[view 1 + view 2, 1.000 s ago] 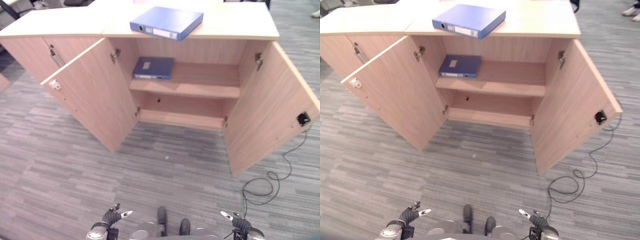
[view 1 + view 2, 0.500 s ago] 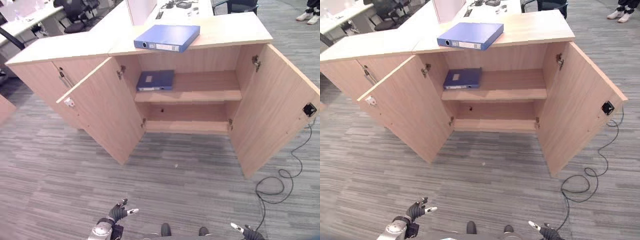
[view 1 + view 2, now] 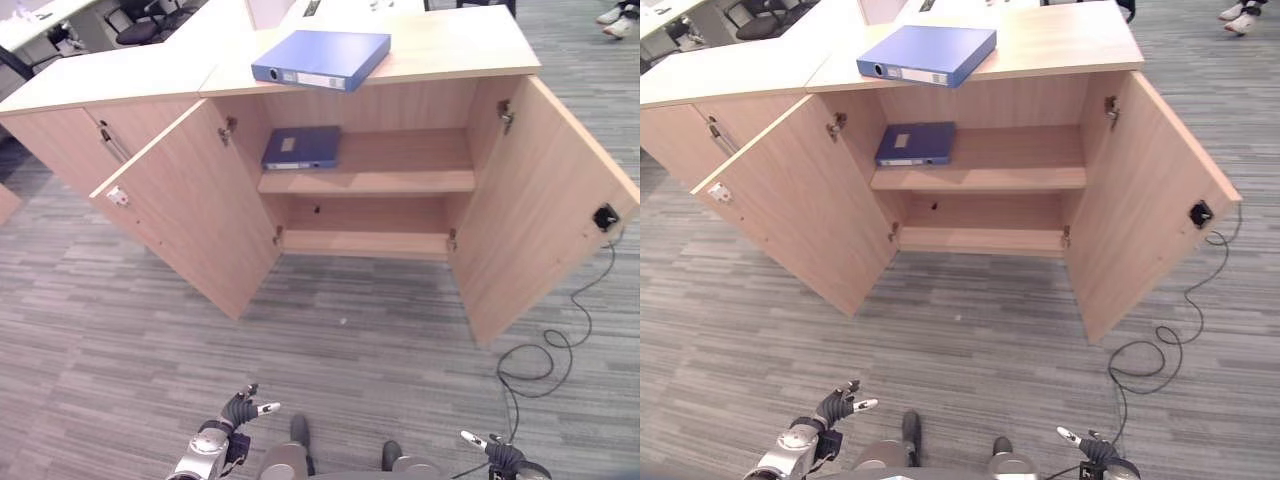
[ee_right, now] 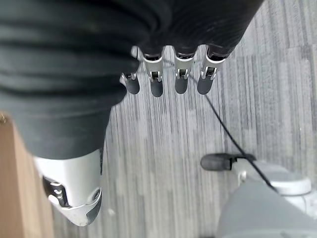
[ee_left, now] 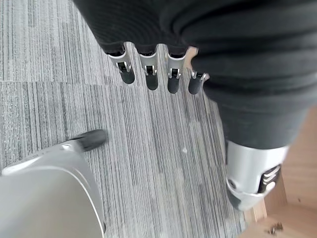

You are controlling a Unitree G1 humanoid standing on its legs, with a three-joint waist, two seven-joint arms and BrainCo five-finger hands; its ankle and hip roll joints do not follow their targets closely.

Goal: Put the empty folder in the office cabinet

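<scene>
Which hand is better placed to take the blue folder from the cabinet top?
Left, slightly: the folder lies toward the left of the cabinet top, on the left hand's side. Both it and the right hand hang low, open and far away.

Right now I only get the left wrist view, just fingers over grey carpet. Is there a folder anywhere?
Observer: Yes, a blue folder lies flat on top of the cabinet.
Operator: Is the cabinet shut?
Observer: No, both doors stand open, and a second, darker folder lies on its upper shelf.
Operator: Is the other hand holding something?
Observer: No, the right hand is open and empty, low over the carpet.
</scene>
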